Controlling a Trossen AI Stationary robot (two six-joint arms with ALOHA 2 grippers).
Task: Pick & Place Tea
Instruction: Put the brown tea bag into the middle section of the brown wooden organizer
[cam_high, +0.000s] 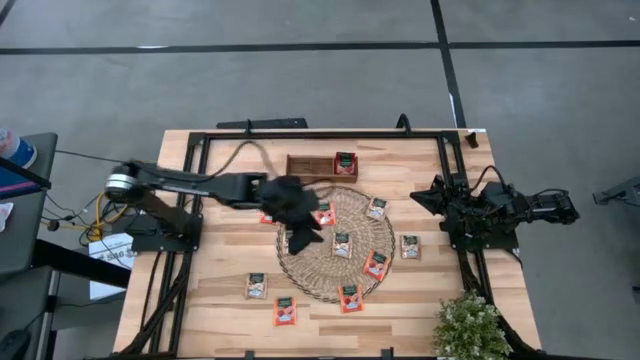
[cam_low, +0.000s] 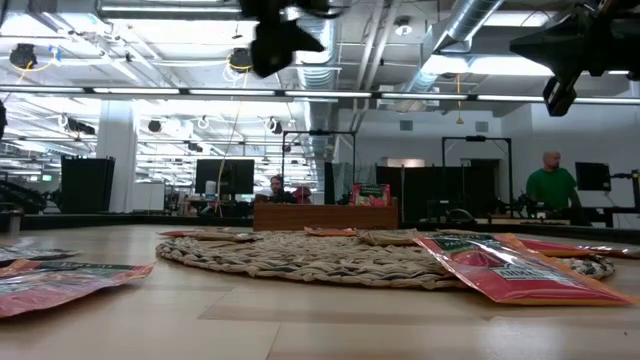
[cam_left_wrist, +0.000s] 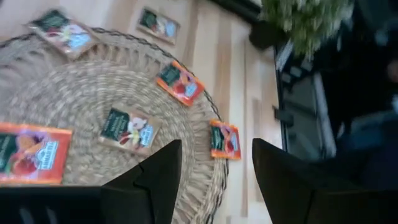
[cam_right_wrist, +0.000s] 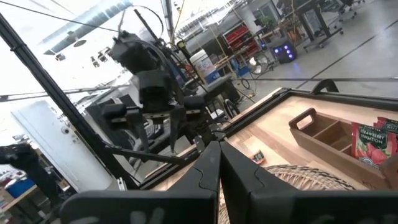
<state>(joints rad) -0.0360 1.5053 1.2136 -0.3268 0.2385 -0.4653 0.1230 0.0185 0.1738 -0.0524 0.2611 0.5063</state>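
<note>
black arms (cam_high: 215, 186), angular dark claw fingers (cam_left_wrist: 152, 180)

Bright overhead light, blurred foreground

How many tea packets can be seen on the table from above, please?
9 tea packets show clearly: one in the wooden tray, five on the woven mat, three on the bare table. More may lie hidden under the left gripper.
</note>
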